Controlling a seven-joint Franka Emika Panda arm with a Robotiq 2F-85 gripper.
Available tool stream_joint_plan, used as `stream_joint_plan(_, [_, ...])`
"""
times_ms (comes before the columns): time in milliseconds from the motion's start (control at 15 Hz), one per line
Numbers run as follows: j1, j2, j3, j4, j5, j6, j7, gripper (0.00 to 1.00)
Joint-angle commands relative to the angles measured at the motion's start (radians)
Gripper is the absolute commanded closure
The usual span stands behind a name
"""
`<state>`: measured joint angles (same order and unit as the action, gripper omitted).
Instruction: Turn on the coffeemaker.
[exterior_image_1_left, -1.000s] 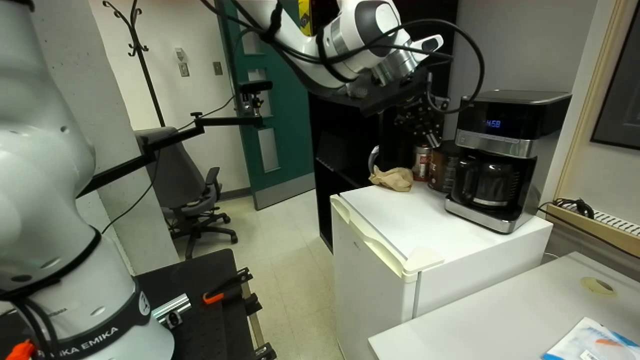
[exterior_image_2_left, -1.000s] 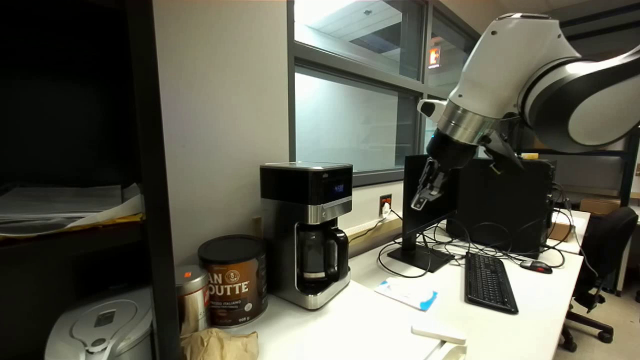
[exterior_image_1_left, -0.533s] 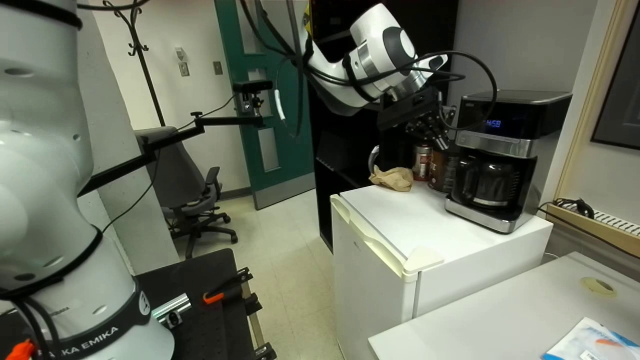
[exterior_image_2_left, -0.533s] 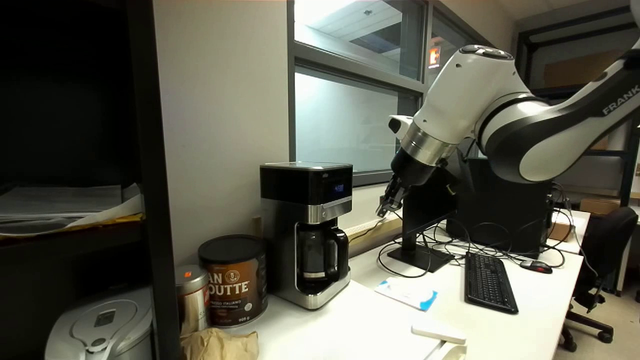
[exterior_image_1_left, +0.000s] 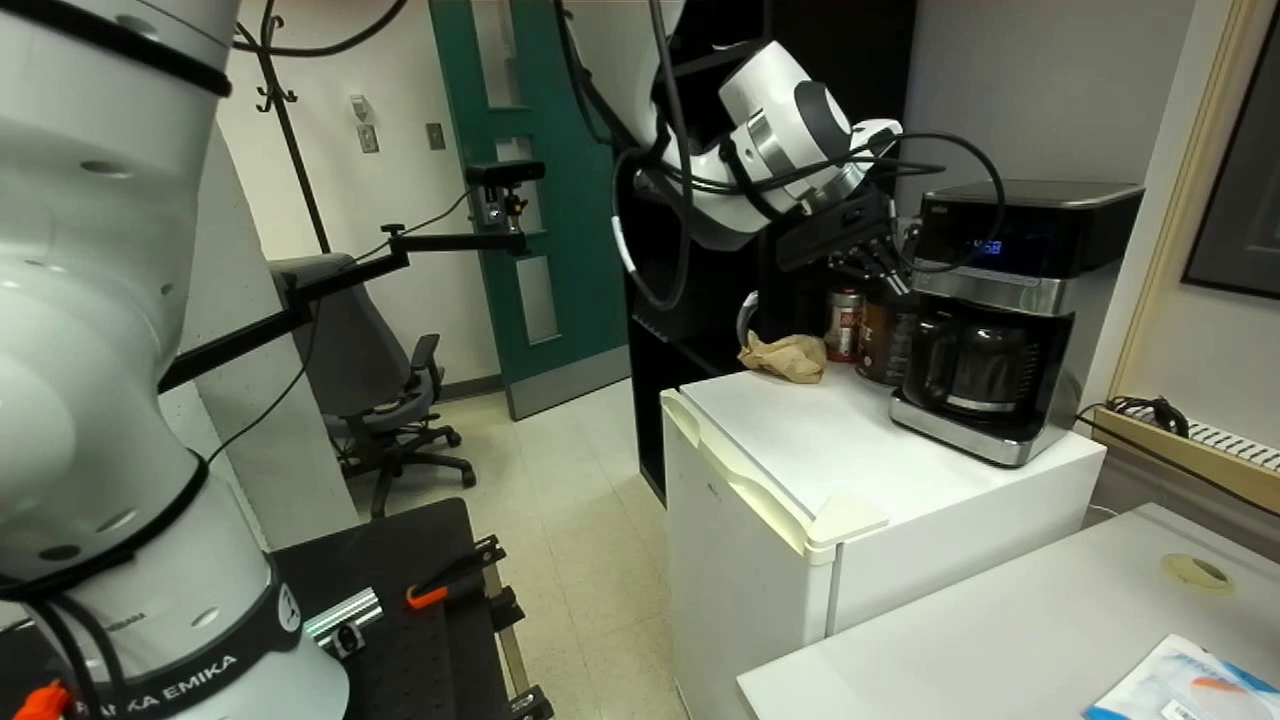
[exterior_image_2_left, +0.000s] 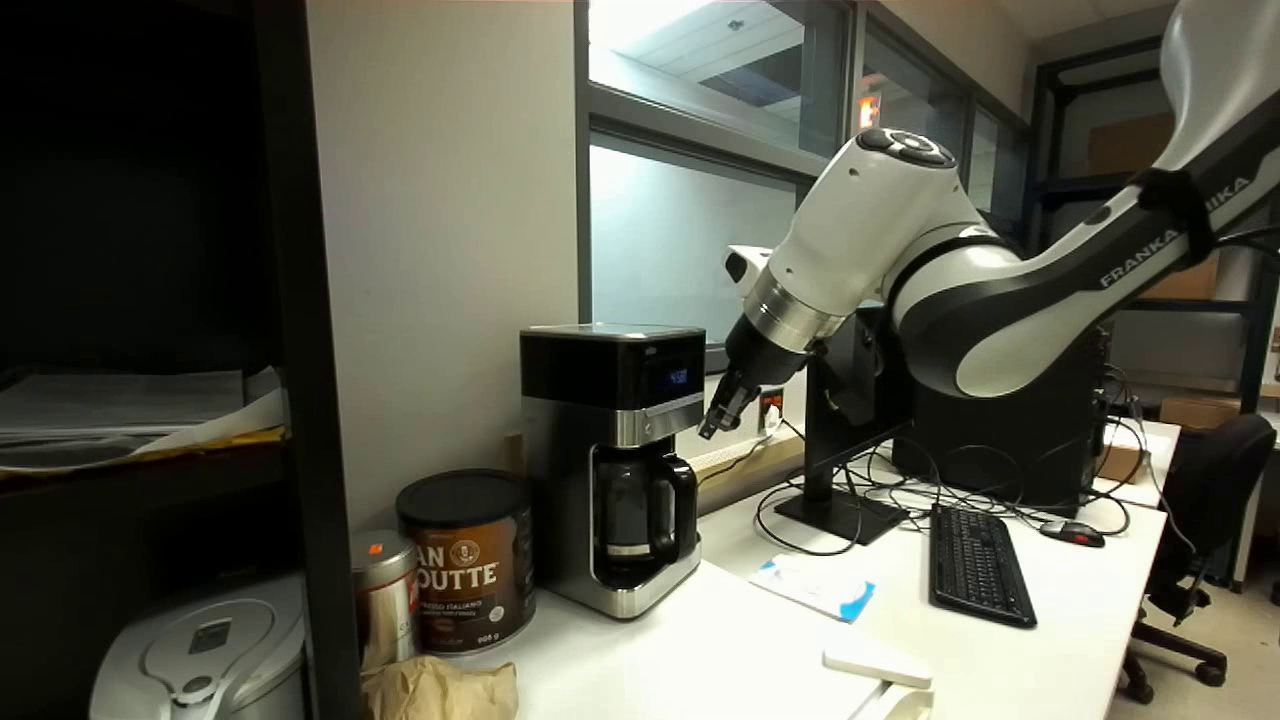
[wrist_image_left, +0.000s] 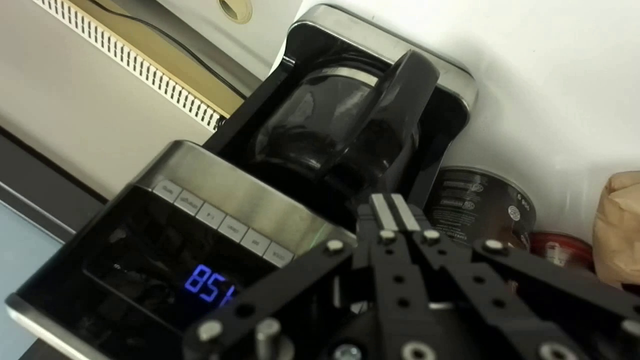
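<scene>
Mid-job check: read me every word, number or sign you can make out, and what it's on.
"4:58": coffeemaker's display
"1-4", "clean": coffeemaker's buttons, upside down in the wrist view
"FRANKA": robot arm, next word partly covered
"ANKA EMIKA": robot base, start obscured
"AN", "OUTTE", "ITALIANO": brown can, beginnings out of sight
"E": red sign, only that letter shows
Too small or blurred: coffeemaker's brand mark, silver-and-red tin, packet, fridge badge.

One coffeemaker (exterior_image_2_left: 600, 425), two cans (exterior_image_2_left: 465, 570) and one gripper (wrist_image_left: 395, 211) show

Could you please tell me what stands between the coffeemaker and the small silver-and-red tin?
A large brown canister stands between the coffeemaker and the tin; this shows in both exterior views.
</scene>
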<state>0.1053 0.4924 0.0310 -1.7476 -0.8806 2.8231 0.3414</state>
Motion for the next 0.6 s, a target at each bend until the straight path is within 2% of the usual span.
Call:
stream_joint_plan(0, [0.027,0.083,-0.030,0.118,-0.033,0.012,0.040,1.00])
stream_joint_plan(533, [0.029,0.172,-0.027,0.233,-0.019,0.001,0.029,1.00])
